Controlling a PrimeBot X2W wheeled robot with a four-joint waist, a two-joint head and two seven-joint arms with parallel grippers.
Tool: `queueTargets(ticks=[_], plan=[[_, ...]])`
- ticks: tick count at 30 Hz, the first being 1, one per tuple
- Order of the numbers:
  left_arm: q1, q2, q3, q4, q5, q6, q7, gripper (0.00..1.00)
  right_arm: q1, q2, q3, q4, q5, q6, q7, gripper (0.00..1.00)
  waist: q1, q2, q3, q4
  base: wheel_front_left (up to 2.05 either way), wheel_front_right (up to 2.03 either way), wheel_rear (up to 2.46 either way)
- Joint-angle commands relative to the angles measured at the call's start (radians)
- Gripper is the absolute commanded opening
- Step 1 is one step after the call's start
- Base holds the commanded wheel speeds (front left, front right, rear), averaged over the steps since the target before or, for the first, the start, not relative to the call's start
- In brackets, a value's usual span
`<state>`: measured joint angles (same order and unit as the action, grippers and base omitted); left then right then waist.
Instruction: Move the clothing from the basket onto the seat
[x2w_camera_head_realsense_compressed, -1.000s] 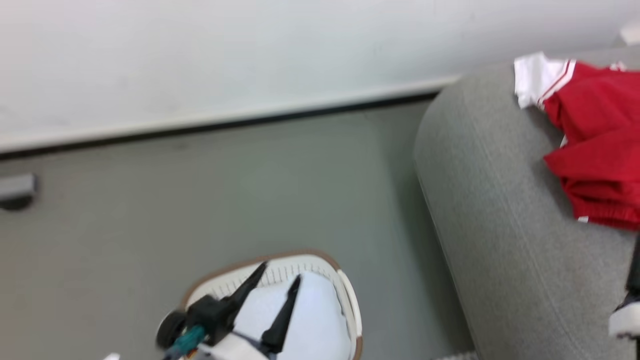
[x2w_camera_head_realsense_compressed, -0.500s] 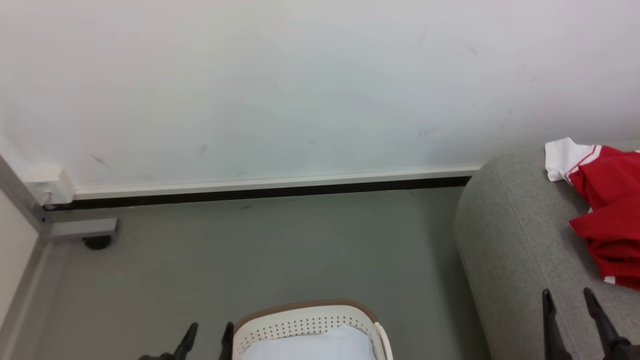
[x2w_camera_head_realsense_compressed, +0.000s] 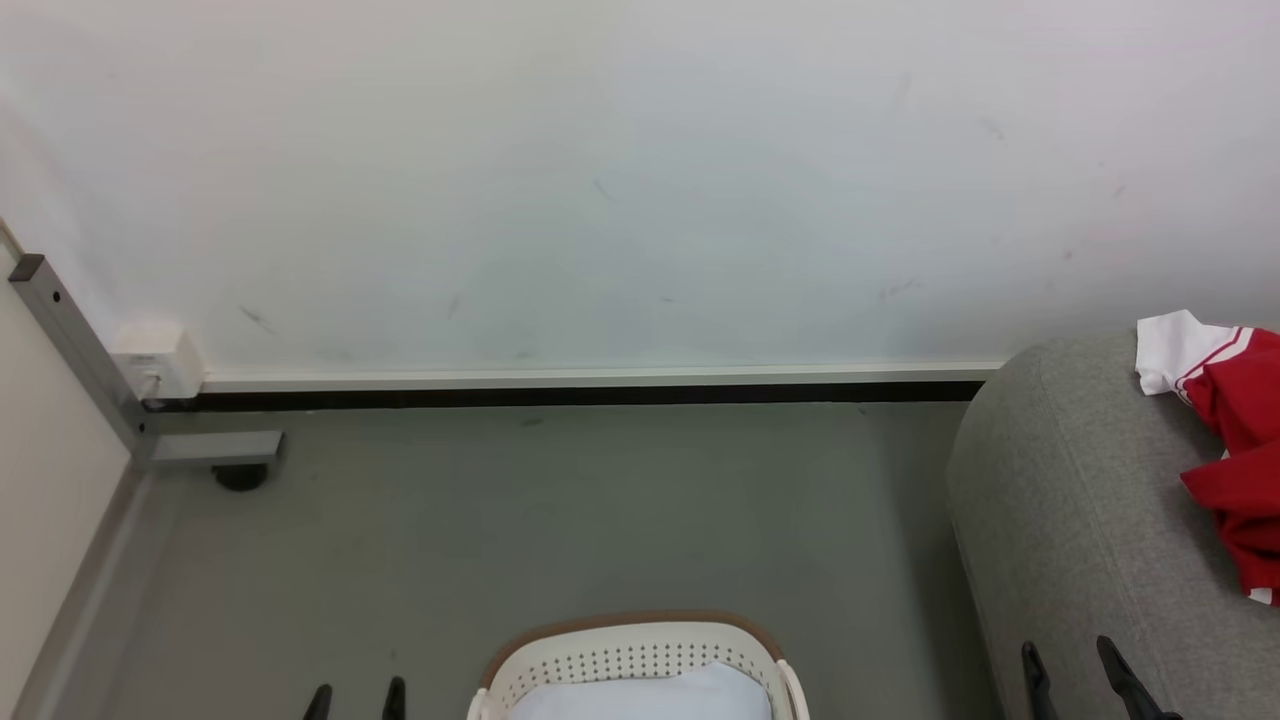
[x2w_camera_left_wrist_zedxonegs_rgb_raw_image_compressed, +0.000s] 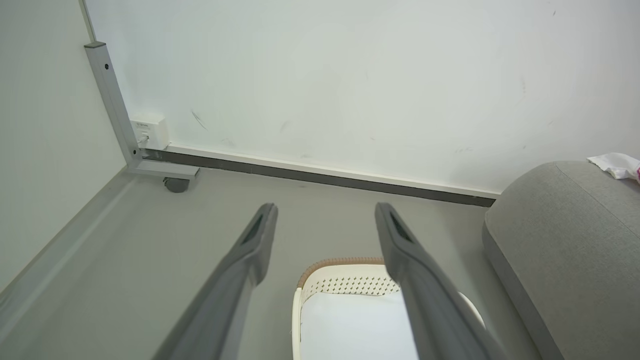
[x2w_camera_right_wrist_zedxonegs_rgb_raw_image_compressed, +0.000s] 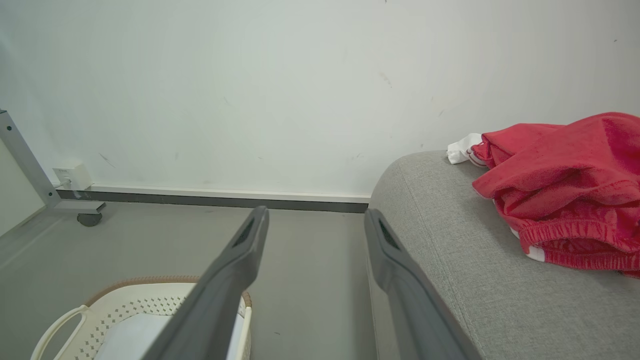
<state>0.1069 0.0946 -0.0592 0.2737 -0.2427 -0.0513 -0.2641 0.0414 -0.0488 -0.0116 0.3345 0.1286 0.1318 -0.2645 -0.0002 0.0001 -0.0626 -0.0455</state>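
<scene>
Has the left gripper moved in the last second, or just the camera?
Yes. The left gripper was above the basket; now it is off to the basket's left.

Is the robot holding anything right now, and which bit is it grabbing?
Nothing. The left gripper and the right gripper are both open and empty; the clothing lies on the seat, untouched.

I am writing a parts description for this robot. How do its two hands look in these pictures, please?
The left hand and the right hand look alike. Each has two long, slim fingers of dark grey, matt material that taper to a narrow, rounded tip. Near each tip, on the inner face, there is a small darker recess.
</scene>
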Motion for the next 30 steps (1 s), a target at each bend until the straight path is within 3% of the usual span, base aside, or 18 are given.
queueTargets(ticks=[1,9,10,16,30], plan=[[0.006,-0.007,0.016,-0.002,0.027,-0.007,0.000,1.00,-0.016,-0.003,0.001,0.011,0.010,-0.002,0.000,1.00,0.0002,-0.0001,0.002,0.005,0.00,0.00,0.00],[-0.001,-0.030,0.038,0.008,0.043,-0.039,0.000,1.00,-0.035,-0.003,0.016,0.031,0.016,-0.002,0.000,1.00,0.0002,-0.0001,0.003,0.020,0.00,0.00,0.00],[-0.001,-0.030,0.036,0.007,0.040,-0.038,0.000,0.00,-0.024,0.000,0.016,0.028,0.006,0.000,0.000,0.00,0.0002,-0.0001,0.003,0.020,0.00,0.00,0.00],[0.004,-0.037,0.032,0.046,0.027,-0.040,0.007,0.00,-0.005,0.009,0.014,0.062,0.018,0.000,0.006,0.00,0.0002,-0.0001,0.003,0.021,0.00,0.00,0.00],[-0.039,-0.038,0.060,0.031,-0.233,-0.047,0.078,0.00,-0.034,0.007,-0.008,0.032,0.292,0.000,0.075,0.00,0.0002,-0.0001,0.010,0.024,0.00,0.00,0.00]])
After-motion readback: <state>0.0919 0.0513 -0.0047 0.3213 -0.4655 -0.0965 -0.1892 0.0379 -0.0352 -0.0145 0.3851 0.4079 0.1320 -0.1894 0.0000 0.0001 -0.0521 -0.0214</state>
